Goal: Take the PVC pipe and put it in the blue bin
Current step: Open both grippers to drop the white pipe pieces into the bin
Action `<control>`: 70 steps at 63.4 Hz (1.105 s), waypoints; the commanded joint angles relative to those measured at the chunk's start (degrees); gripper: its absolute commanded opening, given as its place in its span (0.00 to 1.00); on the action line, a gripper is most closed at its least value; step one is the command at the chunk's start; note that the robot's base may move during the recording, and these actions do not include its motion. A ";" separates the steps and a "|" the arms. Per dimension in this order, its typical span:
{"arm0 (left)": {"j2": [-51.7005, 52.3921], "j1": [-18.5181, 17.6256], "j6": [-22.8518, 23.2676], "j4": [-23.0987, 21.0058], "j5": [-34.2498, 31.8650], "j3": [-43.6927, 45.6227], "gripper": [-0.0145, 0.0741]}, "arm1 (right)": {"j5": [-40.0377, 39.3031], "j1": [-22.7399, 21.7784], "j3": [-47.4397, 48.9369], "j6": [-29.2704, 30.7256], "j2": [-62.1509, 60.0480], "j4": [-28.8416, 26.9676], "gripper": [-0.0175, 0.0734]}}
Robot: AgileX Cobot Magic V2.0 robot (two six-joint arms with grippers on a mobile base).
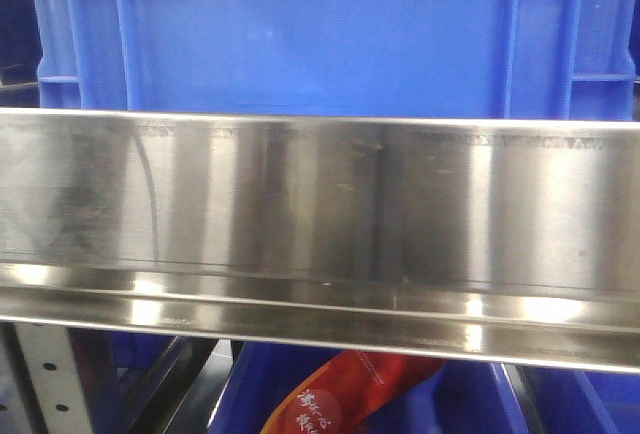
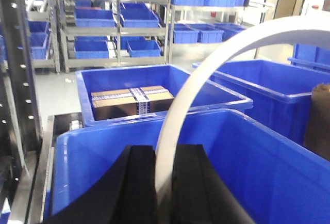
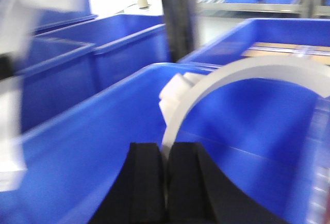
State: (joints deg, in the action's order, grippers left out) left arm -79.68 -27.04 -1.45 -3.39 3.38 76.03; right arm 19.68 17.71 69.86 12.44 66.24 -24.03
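In the left wrist view a white curved PVC pipe rises from between my black jaws and arcs up to the right. My left gripper is shut on its lower end, above the open blue bin. The right wrist view is blurred; there my right gripper is shut on a white curved PVC pipe with a blocky white object behind it. It hangs over a blue bin. Whether both grippers hold the same pipe cannot be told.
More blue bins stand around, one holding a taped cardboard box. Shelving racks with small blue bins fill the background. The front view shows a blue bin wall above a steel shelf rail. A blurred white shape stands at the left of the right wrist view.
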 commanded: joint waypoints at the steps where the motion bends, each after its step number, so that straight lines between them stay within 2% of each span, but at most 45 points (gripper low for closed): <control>1: -1.09 -0.78 -0.05 0.10 0.24 2.29 0.04 | -3.56 1.40 0.96 0.72 0.93 0.13 0.01; 13: -2.81 -0.78 -0.05 0.23 4.36 3.65 0.04 | -3.00 1.40 0.96 0.72 2.88 0.37 0.01; 21: -3.24 -0.63 -0.05 1.81 4.51 3.65 0.04 | -3.62 1.40 0.96 0.85 3.32 3.40 0.01; 39: -3.60 -0.63 -0.05 1.81 4.39 3.65 0.05 | -3.88 1.40 0.96 0.85 5.50 4.33 0.01; 43: -3.60 -0.63 -0.05 1.96 4.40 3.65 0.09 | -3.76 1.40 0.96 0.85 6.37 4.33 0.01; 53: -3.60 -0.63 -0.05 2.12 4.40 3.65 0.28 | -3.53 1.40 0.96 0.85 7.44 4.33 0.01; 58: -3.60 -0.63 -0.05 2.12 4.40 3.65 0.33 | -4.24 1.40 0.96 0.85 7.44 4.68 0.01; 64: -3.60 -0.63 -0.05 2.12 4.64 3.65 0.34 | -4.24 1.40 0.96 0.85 7.44 5.21 0.08; 70: -3.60 -0.63 -0.05 2.12 4.64 3.65 0.34 | -4.48 1.40 0.96 0.85 7.44 5.26 0.24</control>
State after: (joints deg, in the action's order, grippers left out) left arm -83.64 -27.52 -1.45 -1.29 8.93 79.14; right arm 17.44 18.96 70.20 12.81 73.87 -19.43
